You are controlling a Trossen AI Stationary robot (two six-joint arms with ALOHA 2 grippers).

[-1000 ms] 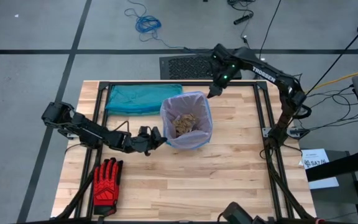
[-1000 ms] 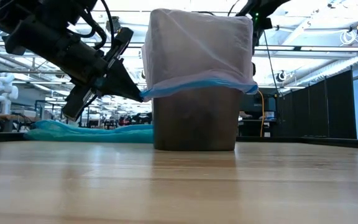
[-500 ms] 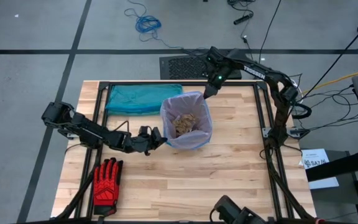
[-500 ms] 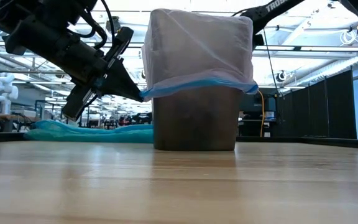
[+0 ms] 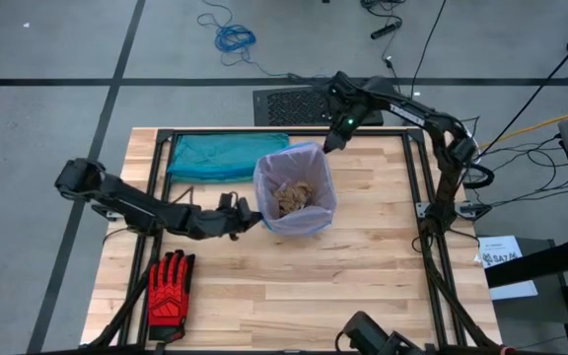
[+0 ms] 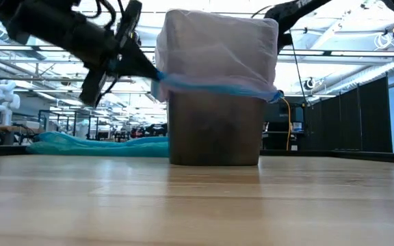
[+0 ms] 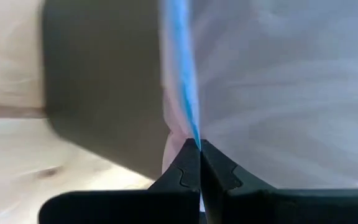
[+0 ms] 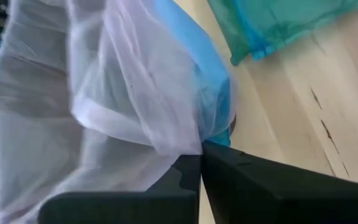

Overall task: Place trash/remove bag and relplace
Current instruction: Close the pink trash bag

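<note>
A dark bin (image 6: 214,130) stands mid-table, lined with the pale pink-lavender bag (image 5: 309,212), whose blue hem (image 6: 211,85) is turned down over the bin's outside. Tan paper trash (image 5: 294,194) lies inside. My left gripper (image 5: 251,219) is shut on the hem at the bin's near-left side. At the far-right rim my right gripper (image 5: 327,148) is shut on the bag. My left gripper pinches the bag's blue hem (image 7: 194,127) between its two fingertips, coming nearly level from the table's left. The film fans out taut from the pinch, and the hem is lifted on this side. My right gripper pinches a gathered fold of the bag by its blue hem (image 8: 213,112) at the bin's far-right rim. Its fingers slant down from the far right. The film bunches in several layers at the fingertips (image 8: 188,163).
A teal-blue plastic bag (image 5: 225,155) lies flat at the far left of the table. A red-and-black work glove (image 5: 170,286) lies near the front left. The table's near and right parts are bare wood (image 5: 363,276).
My left gripper has risen, staying shut on the hem. The hem's left end is pulled up along the bin's side and now slopes down toward the right, where it has stayed. My right gripper has edged toward the bin's far-right rim.
</note>
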